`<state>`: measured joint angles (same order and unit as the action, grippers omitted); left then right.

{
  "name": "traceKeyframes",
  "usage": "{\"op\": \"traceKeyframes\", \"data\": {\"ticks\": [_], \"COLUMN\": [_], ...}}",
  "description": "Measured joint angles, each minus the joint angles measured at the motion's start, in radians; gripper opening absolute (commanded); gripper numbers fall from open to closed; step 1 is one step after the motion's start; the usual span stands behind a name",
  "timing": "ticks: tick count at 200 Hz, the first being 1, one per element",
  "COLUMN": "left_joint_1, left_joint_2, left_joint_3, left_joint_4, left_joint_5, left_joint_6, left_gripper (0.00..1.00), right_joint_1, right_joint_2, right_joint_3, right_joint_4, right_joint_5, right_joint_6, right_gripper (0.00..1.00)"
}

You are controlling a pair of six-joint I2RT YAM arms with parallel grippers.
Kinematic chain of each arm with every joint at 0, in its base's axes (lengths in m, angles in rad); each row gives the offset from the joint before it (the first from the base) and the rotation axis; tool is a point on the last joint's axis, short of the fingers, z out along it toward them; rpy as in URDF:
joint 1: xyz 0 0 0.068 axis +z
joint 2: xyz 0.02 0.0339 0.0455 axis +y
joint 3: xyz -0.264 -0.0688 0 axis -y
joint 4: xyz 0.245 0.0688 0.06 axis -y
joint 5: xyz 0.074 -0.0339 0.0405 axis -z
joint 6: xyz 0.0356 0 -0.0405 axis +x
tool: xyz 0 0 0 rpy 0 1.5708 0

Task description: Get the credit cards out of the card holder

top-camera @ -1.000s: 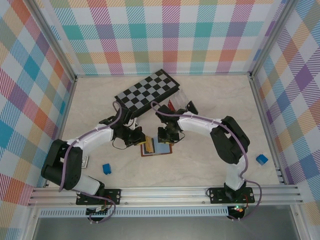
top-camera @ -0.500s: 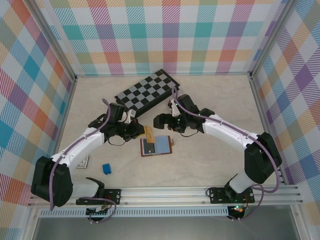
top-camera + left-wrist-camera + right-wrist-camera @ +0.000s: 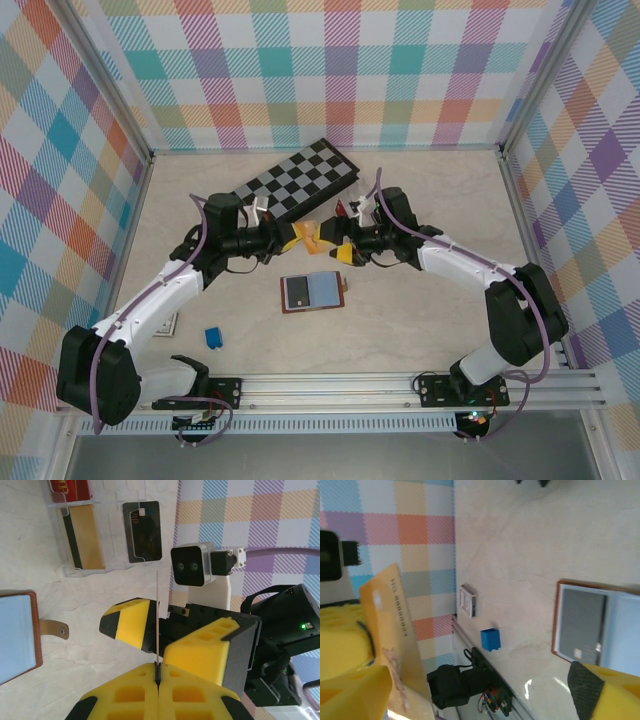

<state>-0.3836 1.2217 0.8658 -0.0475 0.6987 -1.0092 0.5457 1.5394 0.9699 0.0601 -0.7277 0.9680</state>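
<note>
Seemingly apart, card holder lying open, left fingers pinching card

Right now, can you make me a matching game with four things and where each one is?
Things:
1 left gripper
2 card holder
3 chessboard
4 black card

Places or states:
A in the clear box
B lying open on the table
C shut on a gold card
D at the far side of the table

Pairs: 1-C, 2-B, 3-D, 4-A
</note>
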Motion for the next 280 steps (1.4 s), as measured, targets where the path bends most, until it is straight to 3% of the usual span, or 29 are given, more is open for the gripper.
{"op": "traceKeyframes", "data": {"ticks": [20,72,123,141,166,206,247,280], "left_joint_1": [0.000,0.000,0.001,0.001,0.006,0.008,0.014,0.016], "left_joint_2": [0.000,0.000,0.001,0.005,0.009,0.014,0.021,0.021], "left_joint_3": [-0.001,-0.006,-0.006,-0.006,0.014,0.082,0.087,0.086], "left_joint_4": [0.026,0.045,0.042,0.001,-0.124,-0.383,-0.570,-0.615], "left_joint_5": [0.005,0.019,0.019,0.016,-0.012,-0.160,-0.328,-0.388], "left_joint_6": [-0.026,-0.046,-0.046,-0.036,0.012,0.163,0.270,0.300], "left_gripper": [0.00,0.00,0.00,0.19,0.39,0.77,1.00,1.00], "right_joint_1": [-0.004,-0.014,-0.023,-0.023,-0.021,-0.023,-0.023,-0.021], "right_joint_2": [-0.001,-0.029,-0.057,-0.062,-0.080,-0.127,-0.128,-0.061], "right_joint_3": [-0.002,-0.007,-0.007,-0.002,0.027,0.139,0.210,0.244], "right_joint_4": [0.053,0.109,0.100,0.083,-0.026,-0.330,-0.545,-0.629], "right_joint_5": [-0.047,-0.083,-0.095,-0.100,-0.058,0.186,0.491,0.649], "right_joint_6": [0.043,0.081,0.045,0.021,-0.051,-0.301,-0.566,-0.696], "right_gripper": [0.60,0.38,0.07,0.00,0.00,0.00,0.00,0.00]}}
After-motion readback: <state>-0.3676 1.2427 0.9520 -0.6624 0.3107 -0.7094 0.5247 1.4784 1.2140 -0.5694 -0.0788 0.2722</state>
